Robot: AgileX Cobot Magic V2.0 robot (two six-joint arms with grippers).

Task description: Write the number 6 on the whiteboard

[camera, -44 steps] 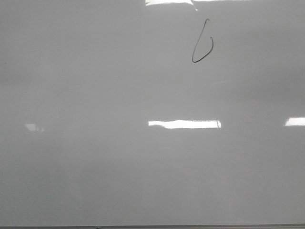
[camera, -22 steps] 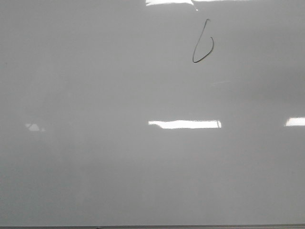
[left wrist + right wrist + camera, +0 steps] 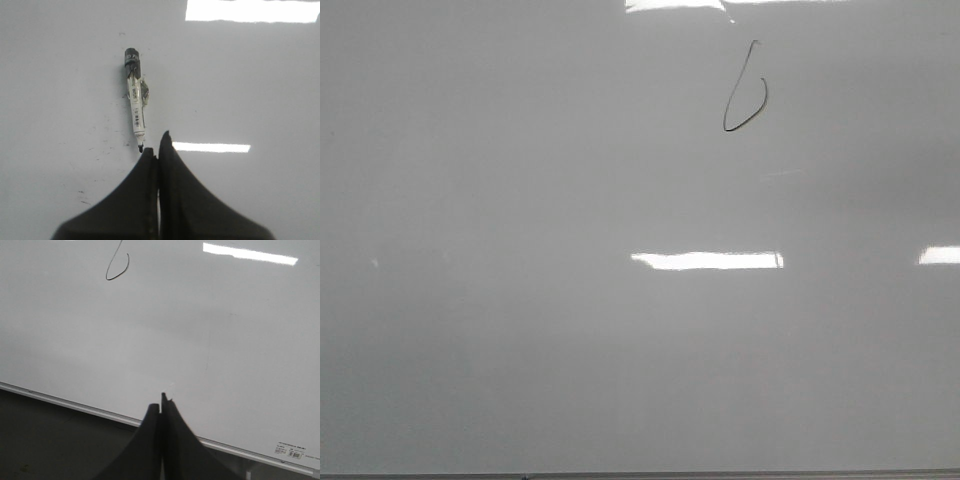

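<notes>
The whiteboard [image 3: 570,330] fills the front view, glossy pale grey. The number 6 [image 3: 744,88] is a thin dark stroke with a pointed loop at its bottom, and the number 6 [image 3: 118,264] also shows in the right wrist view. No gripper appears in the front view. In the left wrist view a white marker [image 3: 135,106] with a black cap end lies free on the whiteboard [image 3: 250,90], its tip close beside my left gripper [image 3: 158,147], which is shut on nothing. My right gripper [image 3: 161,404] is shut and empty, hanging over the whiteboard's [image 3: 210,330] framed edge.
A pale metal frame edge [image 3: 75,405] borders the board, with a dark surface [image 3: 45,445] beyond it. A small label [image 3: 290,450] sits at the board's corner. Faint pen smudges [image 3: 85,195] mark the board near the left gripper.
A faint reflection at the board's left side in the front view has faded away. The number 6 is unchanged.
</notes>
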